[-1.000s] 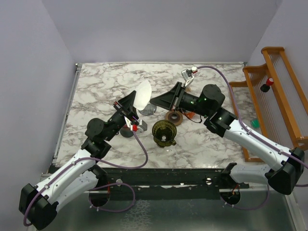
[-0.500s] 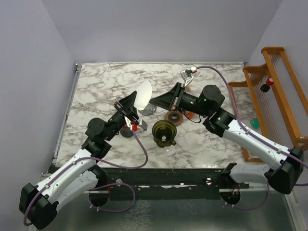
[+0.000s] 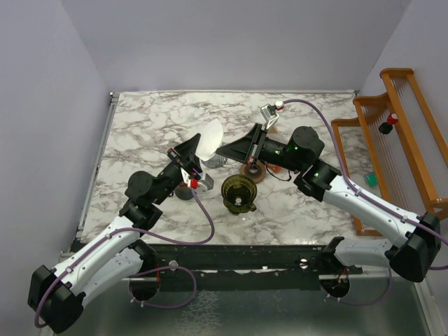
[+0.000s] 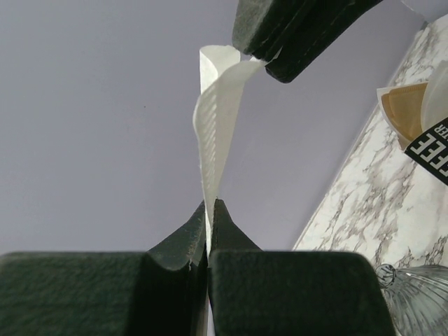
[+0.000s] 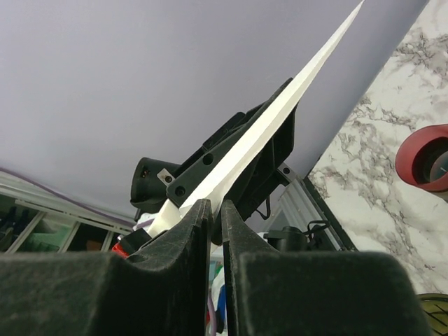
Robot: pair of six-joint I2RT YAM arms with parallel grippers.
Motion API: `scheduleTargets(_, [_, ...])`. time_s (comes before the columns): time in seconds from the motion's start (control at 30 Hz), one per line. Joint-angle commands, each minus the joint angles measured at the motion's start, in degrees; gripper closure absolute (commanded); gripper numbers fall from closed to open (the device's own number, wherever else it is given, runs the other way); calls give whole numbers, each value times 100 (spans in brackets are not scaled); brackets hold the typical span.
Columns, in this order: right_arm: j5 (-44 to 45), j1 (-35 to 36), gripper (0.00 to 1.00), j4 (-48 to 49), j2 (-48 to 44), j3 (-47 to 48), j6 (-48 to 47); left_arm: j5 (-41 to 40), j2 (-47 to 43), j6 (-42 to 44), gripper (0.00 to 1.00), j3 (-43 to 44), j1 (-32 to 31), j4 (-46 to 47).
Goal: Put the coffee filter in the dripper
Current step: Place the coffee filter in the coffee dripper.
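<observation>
The coffee filter (image 3: 210, 138) is held aloft over the desk (image 3: 154, 126), pinched at one edge by the left tool (image 4: 209, 210) and at the opposite edge by the right tool (image 5: 215, 210). The dripper (image 3: 238, 192), at five o'clock from it, is seen empty; opening and seating are judged to remain.

Bright, even light from overhead fills the top view. The marble counter (image 3: 154, 126) shows no glare, and the arms throw only faint, soft shadows onto it. This view is sharp throughout, though the walls lean outward at the edges. In the left wrist view, the left hand (image 4: 208, 210) is a dark, slightly soft mass, while the coffee filter (image 4: 213, 126) glows white with shaded ribbing. In the right wrist view, the right hand (image 5: 215, 210) looks dark and grainy, and the filter's edge is nearly washed out.
</observation>
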Motion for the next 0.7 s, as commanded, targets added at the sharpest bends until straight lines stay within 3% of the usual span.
scheduleTargets(0.0, [-5, 62, 83, 212, -16, -13, -7, 245, 25, -221, 100, -3, -9, 148])
scheduleTargets(0.67, [295, 157, 80, 468, -87, -253, -98, 439, 12, -434, 100, 1, -10, 148])
